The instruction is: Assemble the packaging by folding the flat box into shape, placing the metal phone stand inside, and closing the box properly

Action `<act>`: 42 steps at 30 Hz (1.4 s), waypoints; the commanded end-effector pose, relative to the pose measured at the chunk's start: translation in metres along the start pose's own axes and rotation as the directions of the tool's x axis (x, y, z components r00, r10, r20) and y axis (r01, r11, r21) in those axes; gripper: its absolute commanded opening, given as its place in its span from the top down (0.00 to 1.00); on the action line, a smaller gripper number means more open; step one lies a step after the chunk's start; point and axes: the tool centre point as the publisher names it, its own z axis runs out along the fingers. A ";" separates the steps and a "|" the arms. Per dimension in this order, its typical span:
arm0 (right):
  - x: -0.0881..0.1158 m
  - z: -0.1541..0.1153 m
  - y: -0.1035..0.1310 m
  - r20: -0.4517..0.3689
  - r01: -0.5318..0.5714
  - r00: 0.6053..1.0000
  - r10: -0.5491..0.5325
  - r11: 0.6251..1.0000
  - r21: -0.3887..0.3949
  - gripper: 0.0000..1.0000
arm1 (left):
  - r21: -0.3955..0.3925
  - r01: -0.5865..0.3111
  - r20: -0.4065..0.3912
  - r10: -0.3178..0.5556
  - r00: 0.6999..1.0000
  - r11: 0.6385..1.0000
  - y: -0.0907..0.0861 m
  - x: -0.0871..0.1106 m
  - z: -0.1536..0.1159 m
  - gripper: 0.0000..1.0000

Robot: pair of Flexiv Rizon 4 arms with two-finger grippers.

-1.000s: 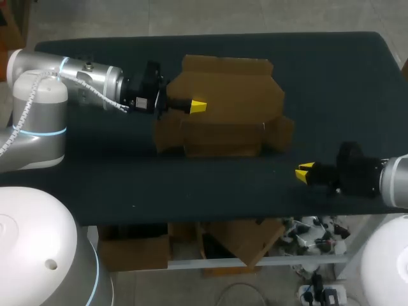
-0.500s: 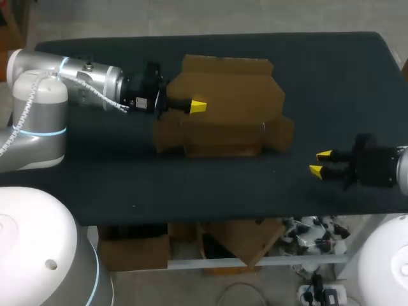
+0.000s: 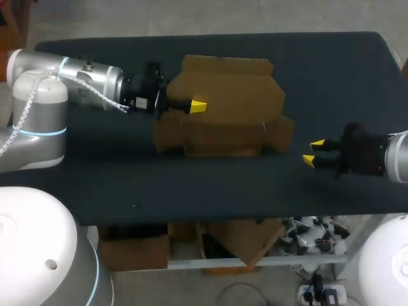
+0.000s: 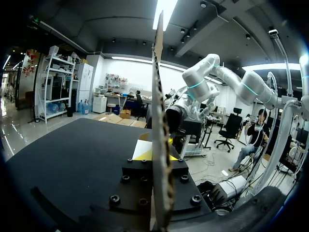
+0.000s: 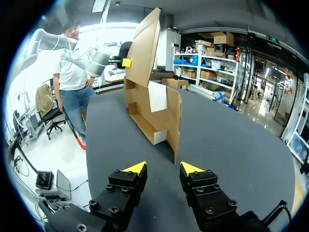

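The box (image 3: 223,111) sits partly folded near the middle of the counter (image 3: 331,76). Its shallow base is down on the surface, a tall panel rises from it, and the side flaps splay outward. The panel stands because the left tool (image 3: 194,106) has closed on it. In the left wrist view the cardboard runs edge-on straight up between the fingers, with a yellow tip showing on one side. The other tip is mostly hidden behind the sheet, so contact there is likely rather than plainly seen. I judge this hold serves as a brace, keeping the half-formed box steady and open while the other arm works the loose flaps.

The left arm (image 3: 76,80) reaches in level from its side. Its wrist is horizontal and the tool is turned so that its fingers sandwich the upright sheet near the box's left end.

The right tool (image 3: 312,153) is clear of the box, off its right-hand flap, with bare counter between them. Its fingers are spread wide with nothing between them, and they point toward the box. The right arm (image 3: 395,156) comes in low over the counter's near right edge, roughly parallel to the surface. That pose looks suited to pushing or pinching the nearest flap.

The metal phone stand is not visible in any view.
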 end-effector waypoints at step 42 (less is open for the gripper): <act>-0.012 0.084 0.030 -0.038 -0.044 0.998 0.043 0.999 -0.025 1.00 | -0.001 0.000 0.000 0.000 1.000 1.000 0.003 0.000 0.001 1.00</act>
